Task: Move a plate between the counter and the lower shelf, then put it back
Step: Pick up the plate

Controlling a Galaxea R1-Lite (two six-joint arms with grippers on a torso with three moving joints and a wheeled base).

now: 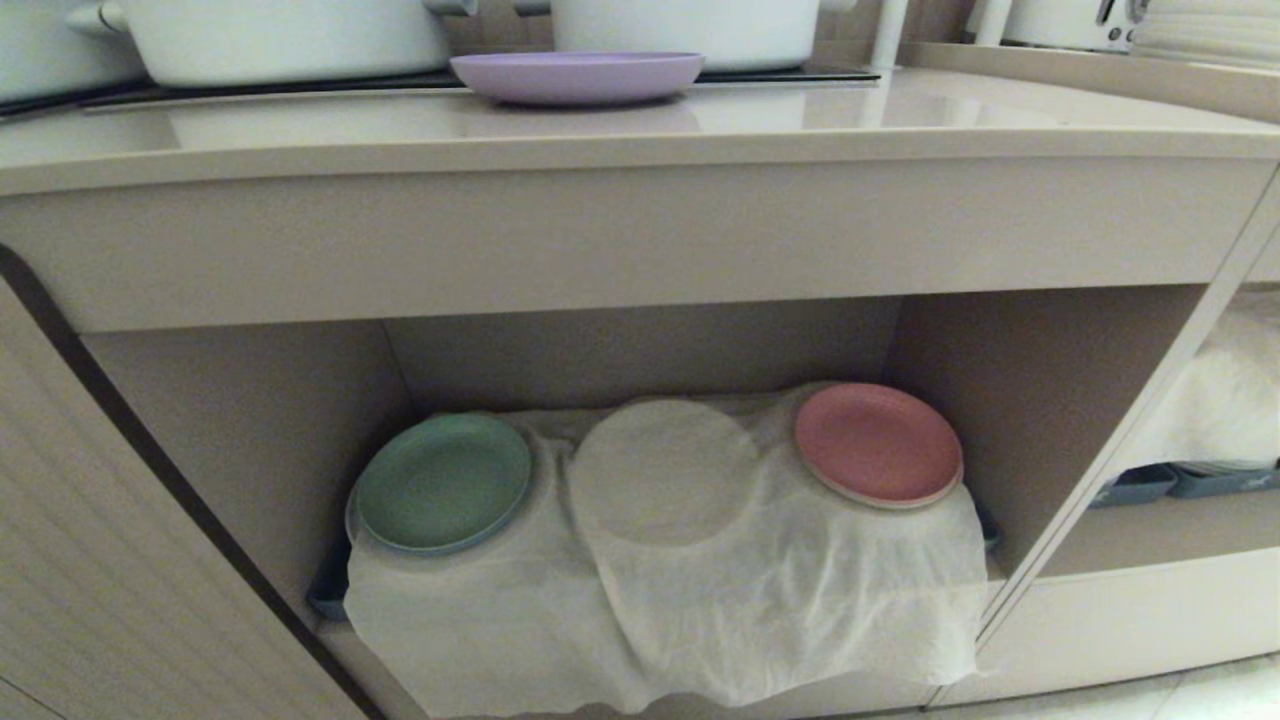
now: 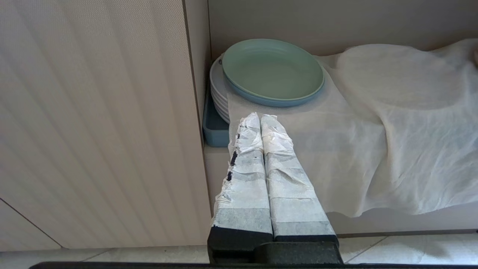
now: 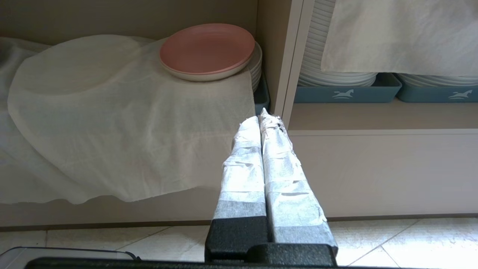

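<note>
While both arms hang low before lower shelf (image 1: 640, 350), you see lilac plate (image 1: 577, 76) up on counter (image 1: 640, 125), just before white pots (image 1: 290, 35). Left gripper (image 2: 260, 118) pressed together, empty, near green plate (image 2: 272, 71). Right gripper (image 3: 261, 117) pressed together, empty, near pink plate (image 3: 207, 48). White cloth (image 1: 700, 580) drapes shelf; middle hump bare.

plate (image 1: 577, 76): pale lilac, plain
counter (image 1: 640, 125): glossy beige
lower shelf (image 1: 640, 350): beige walls
cloth (image 1: 690, 590): thin white
green plate (image 1: 443, 483): mint green, bluish rim
pink plate (image 1: 878, 443): salmon pink
trays (image 3: 347, 93): blue, white horse mark
pots (image 1: 290, 38): white
</note>
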